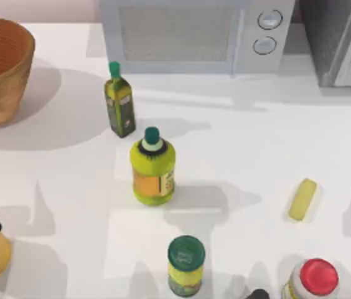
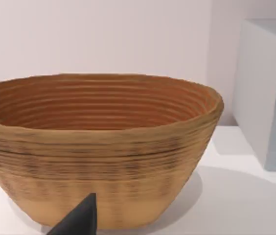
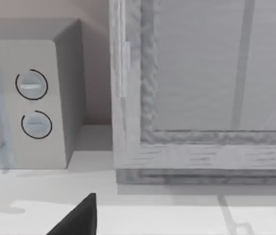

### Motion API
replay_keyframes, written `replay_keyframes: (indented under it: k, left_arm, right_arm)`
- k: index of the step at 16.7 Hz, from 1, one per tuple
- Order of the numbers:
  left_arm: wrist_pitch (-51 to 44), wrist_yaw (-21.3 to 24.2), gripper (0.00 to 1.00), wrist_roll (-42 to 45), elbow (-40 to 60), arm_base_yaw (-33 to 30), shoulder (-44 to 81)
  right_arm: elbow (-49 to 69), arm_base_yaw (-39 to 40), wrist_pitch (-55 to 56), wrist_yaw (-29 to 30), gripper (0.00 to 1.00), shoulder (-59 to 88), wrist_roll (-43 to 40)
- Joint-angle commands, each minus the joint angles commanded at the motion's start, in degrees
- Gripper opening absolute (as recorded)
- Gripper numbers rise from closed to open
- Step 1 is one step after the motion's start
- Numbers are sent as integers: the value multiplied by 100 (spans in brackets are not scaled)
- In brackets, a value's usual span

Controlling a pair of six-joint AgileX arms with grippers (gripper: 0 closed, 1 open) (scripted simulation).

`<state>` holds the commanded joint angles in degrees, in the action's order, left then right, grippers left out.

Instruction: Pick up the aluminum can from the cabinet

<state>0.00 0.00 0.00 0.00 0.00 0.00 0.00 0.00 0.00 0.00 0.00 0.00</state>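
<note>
The cabinet (image 3: 201,88) fills most of what the right arm's wrist camera faces, its pale framed door panel shut and square-on just ahead of the right gripper (image 3: 79,218), with the white microwave (image 3: 35,103) off to that gripper's side, beside the cabinet. Only one dark fingertip of this gripper shows, so I cannot tell how wide it stands. The aluminum can is nowhere to be seen; by my reckoning it sits behind that closed door, so the door has to come open before any grasp.

The left gripper (image 2: 77,220) is parked facing the woven basket (image 2: 99,152), again one dark tip showing, spread unknowable.

As for the can itself, I'd expect it light, thin-walled and easily dented, with a smooth, slippery side. A gentle squeeze across the middle of its body, fingers on opposite sides, looks the safest hold.
</note>
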Motion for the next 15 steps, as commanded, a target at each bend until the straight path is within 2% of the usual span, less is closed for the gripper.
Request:
replay_keyframes:
  k: [4, 7, 15]
  left_arm:
    - [0, 0, 100, 0, 0, 0, 0]
    - [0, 0, 100, 0, 0, 0, 0]
    - [0, 0, 100, 0, 0, 0, 0]
  right_arm:
    - [172, 18, -52, 24, 100, 154, 5]
    - [881, 90, -226, 116, 100, 733, 29]
    - [4604, 456, -1056, 556, 100, 3432, 73]
